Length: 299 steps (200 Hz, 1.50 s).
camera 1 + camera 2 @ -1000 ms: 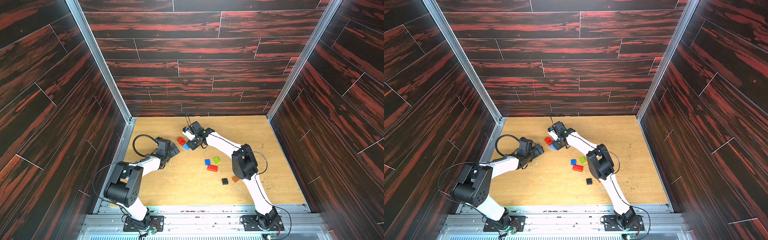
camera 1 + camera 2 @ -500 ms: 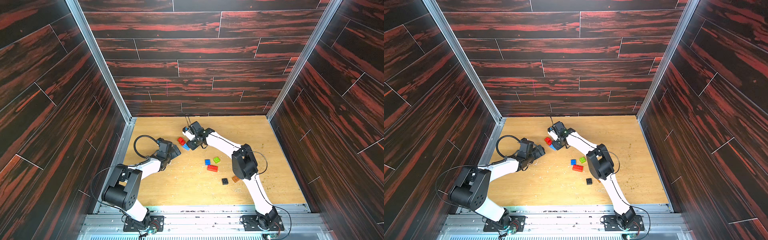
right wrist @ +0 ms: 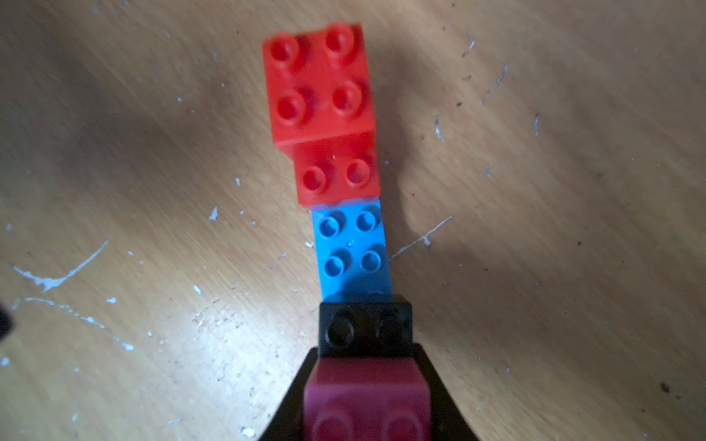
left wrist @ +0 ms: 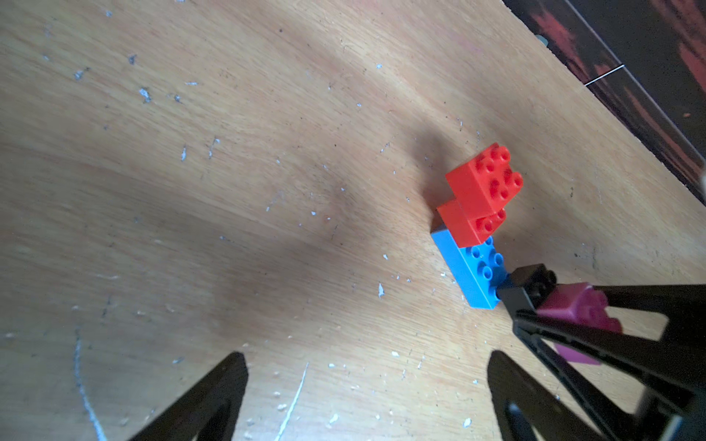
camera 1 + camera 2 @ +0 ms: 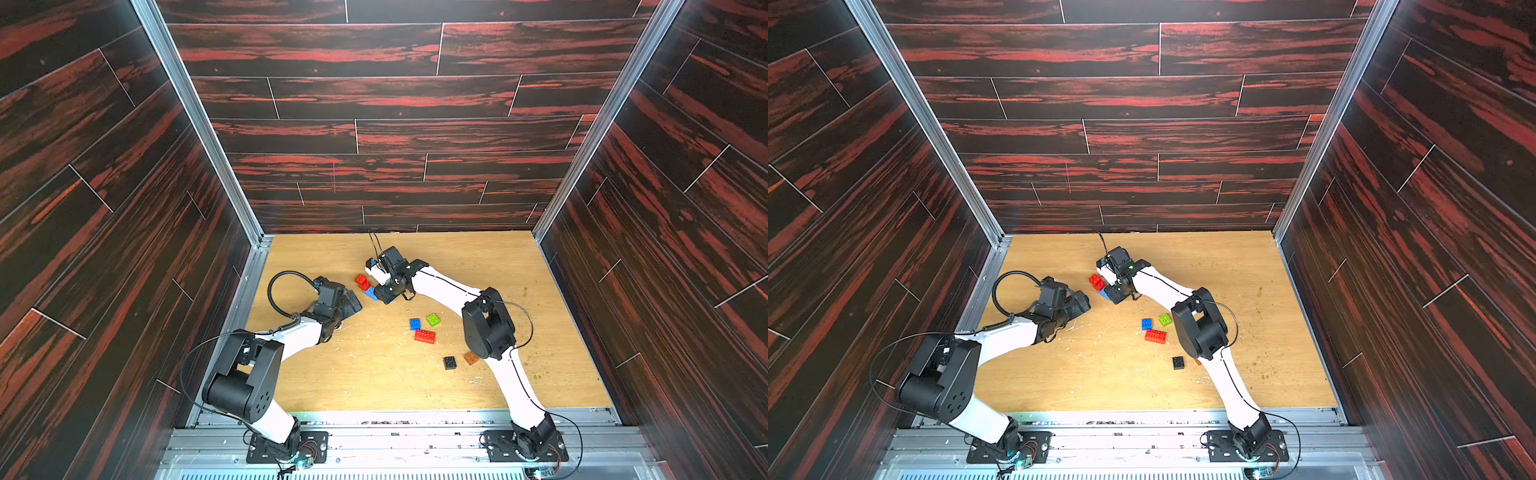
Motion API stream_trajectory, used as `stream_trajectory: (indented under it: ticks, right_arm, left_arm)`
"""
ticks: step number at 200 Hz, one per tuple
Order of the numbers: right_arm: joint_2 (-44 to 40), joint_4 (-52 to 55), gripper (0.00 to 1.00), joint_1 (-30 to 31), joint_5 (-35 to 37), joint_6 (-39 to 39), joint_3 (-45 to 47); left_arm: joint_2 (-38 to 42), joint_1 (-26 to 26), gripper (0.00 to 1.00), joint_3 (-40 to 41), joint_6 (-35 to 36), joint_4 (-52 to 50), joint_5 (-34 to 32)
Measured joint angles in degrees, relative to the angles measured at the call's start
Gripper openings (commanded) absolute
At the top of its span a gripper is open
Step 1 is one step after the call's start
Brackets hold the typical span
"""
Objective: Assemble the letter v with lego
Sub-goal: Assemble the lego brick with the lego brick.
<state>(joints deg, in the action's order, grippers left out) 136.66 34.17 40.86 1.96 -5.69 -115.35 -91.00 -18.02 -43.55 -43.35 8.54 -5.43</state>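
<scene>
Right gripper: the right gripper (image 5: pixel 381 292) is clamped on the pink brick (image 3: pixel 366 397), with one black finger on each flank; it sits toward the far edge of the tabletop (image 5: pixel 490 257), left of the middle.

Joined row: five bricks are locked in one line running away from those jaws — the pink brick, then the black brick (image 3: pixel 365 328), the light blue brick (image 3: pixel 351 248), the lower red brick (image 3: pixel 340 175) and the upper red brick (image 3: pixel 319 82).

Steps: the pink overlaps the black, and the black overlaps one end of the light blue; at the other end the lower red sits on the light blue, and the upper red covers half of the lower red; the light blue is the lowest piece and looks to lie on the wood; whether the pink end is off the wood I cannot tell.

Left gripper: the left gripper (image 4: pixel 366 357) has its jaws wide apart with nothing between them; it is low over the tabletop, near the row on the side toward the left edge, tips pointing at it but not touching.

Loose group: near the middle of the tabletop, well apart from the row, are a blue square brick (image 5: pixel 414 323), a lime green brick (image 5: pixel 432 319) just beside it, and a red oblong brick (image 5: pixel 425 336) just on the near-edge side of both.

Nearer the near edge: a loose black brick (image 5: pixel 449 362) lies studs up; an orange brick (image 5: pixel 471 357) is beside it — partly hidden under the elbow of the right arm (image 5: pixel 488 328).

Surface: pale wood with white flecks and thin scratches.
</scene>
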Motion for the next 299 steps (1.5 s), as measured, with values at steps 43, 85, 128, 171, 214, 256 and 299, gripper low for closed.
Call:
stream_trajectory:
  ticks: [43, 85, 128, 171, 214, 256, 299]
  right_arm:
    - [0.00, -1.20, 0.32, 0.00, 0.13, -0.22, 0.52]
    - [0.07, -1.29, 0.32, 0.00, 0.11, -0.39, 0.52]
    - [0.02, -3.82, 0.32, 0.26, 0.09, -0.42, 2.27]
    - [-0.90, -7.19, 0.32, 0.48, 0.31, -0.37, 4.85]
    - [-2.03, -9.86, 0.32, 0.66, 0.81, 0.00, 7.72]
    - [-2.40, -9.55, 0.32, 0.98, 1.97, 0.11, 8.20]
    - [-2.36, -5.64, 0.32, 1.27, 3.10, 0.57, 6.95]
  left_arm:
    - [0.04, 0.00, 1.00, 0.50, 0.02, -0.15, -0.37]
    - [0.70, 0.00, 1.00, 0.81, 0.02, -0.13, -0.66]
    - [1.27, 0.00, 1.00, 1.49, 0.02, -0.33, -0.81]
    - [2.05, 0.00, 1.00, 1.75, 0.04, -0.33, -0.96]
    - [2.34, 0.00, 1.00, 2.21, 0.04, -0.59, -1.03]
    - [2.69, 0.00, 1.00, 2.21, 0.04, -1.01, -1.03]
    - [2.89, 0.00, 1.00, 2.21, 0.04, -1.22, -1.01]
